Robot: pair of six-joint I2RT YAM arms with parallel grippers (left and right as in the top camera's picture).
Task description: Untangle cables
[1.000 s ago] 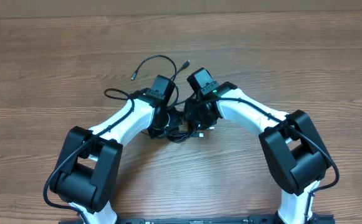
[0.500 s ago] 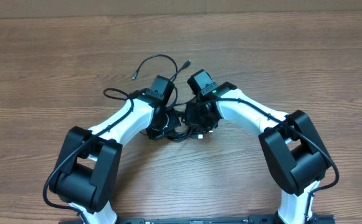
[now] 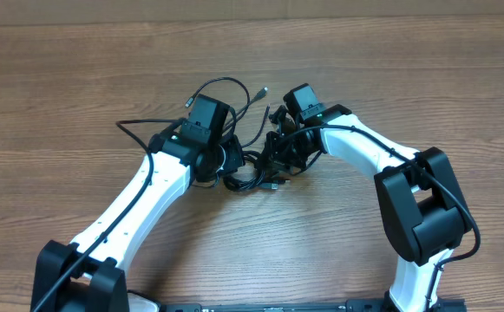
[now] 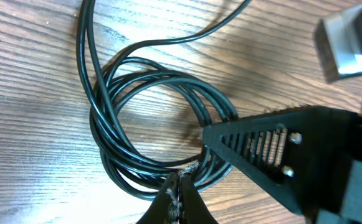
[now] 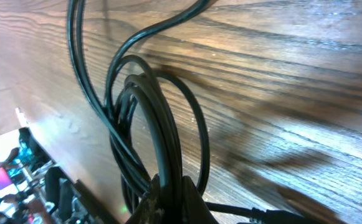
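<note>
The cables [image 3: 250,170] are thin black cords in a tangled coil on the wooden table between my two grippers. Loose ends with small plugs [image 3: 263,89] curl away at the back. My left gripper [image 3: 225,161] sits at the coil's left side. In the left wrist view its jaws [image 4: 179,198] are shut on nothing, above the cable coil [image 4: 149,118]. My right gripper [image 3: 278,161] is at the coil's right side. In the right wrist view its jaws [image 5: 168,200] are shut on a bundle of cable loops [image 5: 159,124].
A cable loop [image 3: 130,126] trails out to the left of my left arm. My right gripper's black finger [image 4: 280,149] reaches into the left wrist view, close beside the coil. The wooden table [image 3: 408,69] stretches around the arms.
My left arm has swung out to the left and my right gripper has lifted a little. The coil is drawn wider between them, and a cable loop has moved out to the left.
</note>
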